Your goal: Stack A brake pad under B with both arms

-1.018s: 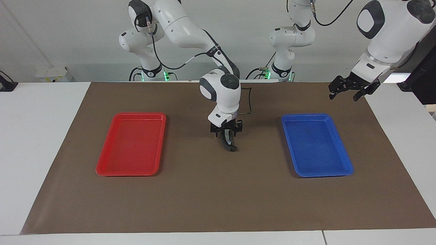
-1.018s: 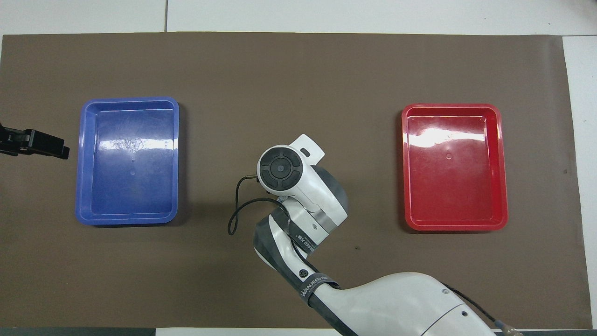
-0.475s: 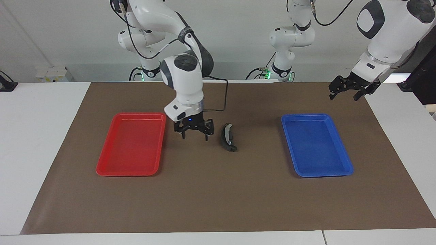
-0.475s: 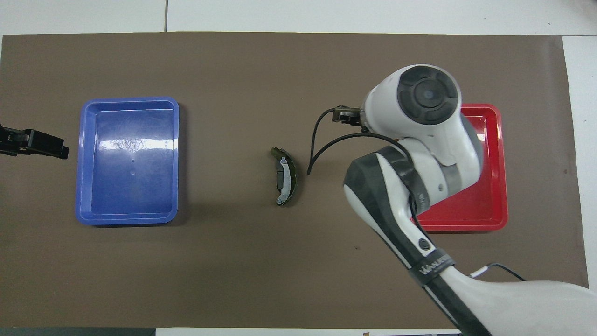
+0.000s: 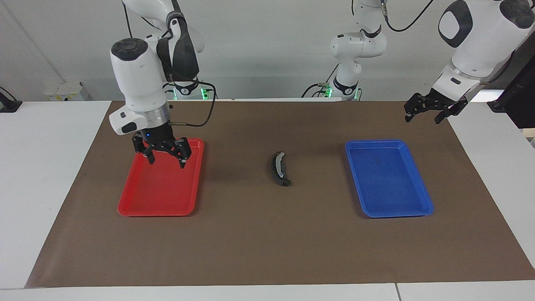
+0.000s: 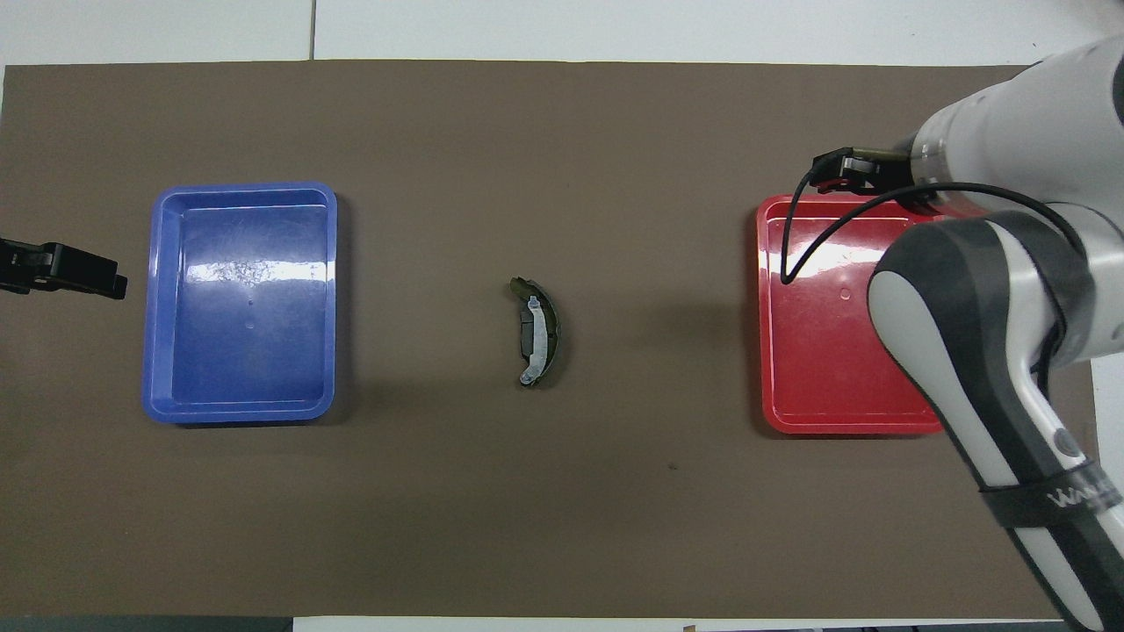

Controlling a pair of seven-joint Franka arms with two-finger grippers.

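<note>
The crescent-shaped black piece B (image 5: 279, 169) lies on the brown mat midway between the two trays. In the overhead view B (image 6: 546, 332) shows its silver edge. The short dark grey A brake pad (image 6: 525, 330) shows at B's inner curve, touching it and partly under it. My right gripper (image 5: 166, 161) hangs open and empty over the red tray (image 5: 125, 209); in the overhead view its own wrist hides only part of it. My left gripper (image 5: 421, 119) is open and empty, and waits raised over the mat's corner beside the blue tray (image 5: 363, 209); it also shows in the overhead view (image 6: 114, 283).
The red tray (image 6: 766, 307) at the right arm's end and the blue tray (image 6: 151, 307) at the left arm's end hold nothing. The brown mat (image 5: 267, 242) covers most of the white table. The right arm's forearm (image 6: 966, 369) reaches over the red tray.
My right gripper has let go of the crescent piece at the mat's middle, risen and swung to over the red tray. The stacked pieces stay put. The left arm has not moved.
</note>
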